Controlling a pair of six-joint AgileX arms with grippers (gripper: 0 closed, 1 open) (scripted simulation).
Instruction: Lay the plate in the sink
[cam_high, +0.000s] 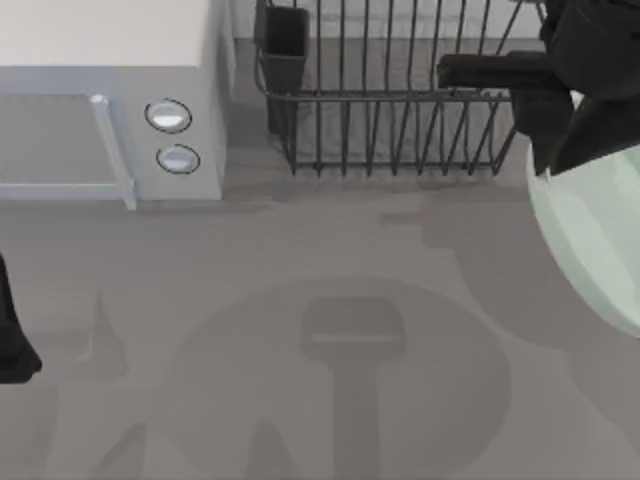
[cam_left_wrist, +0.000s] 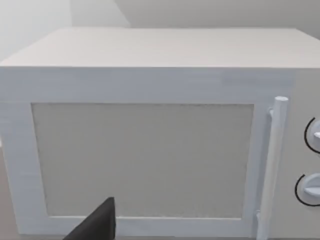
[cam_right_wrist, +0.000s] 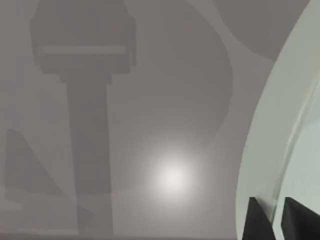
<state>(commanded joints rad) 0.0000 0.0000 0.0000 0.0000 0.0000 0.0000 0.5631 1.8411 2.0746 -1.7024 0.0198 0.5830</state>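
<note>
The pale mint-green plate (cam_high: 598, 238) hangs at the table's right edge, held up off the tabletop and partly cut off by the picture's border. My right gripper (cam_high: 549, 160) holds it from the back side. In the right wrist view the gripper (cam_right_wrist: 278, 220) is shut on the plate (cam_right_wrist: 280, 125), with its dark fingertips (cam_right_wrist: 260, 222) on either side of the rim. The plate and arm cast a large round shadow (cam_high: 340, 380) on the grey tabletop. The sink is out of view. My left gripper (cam_high: 12, 345) is parked at the left edge, and one of its fingers (cam_left_wrist: 97, 225) faces the microwave.
A white microwave (cam_high: 110, 110) with a bar handle (cam_high: 112, 150) and two knobs stands at the back left. A black wire dish rack (cam_high: 400, 90) stands at the back, right beside the right arm. Bare grey tabletop (cam_high: 300, 240) spans the middle.
</note>
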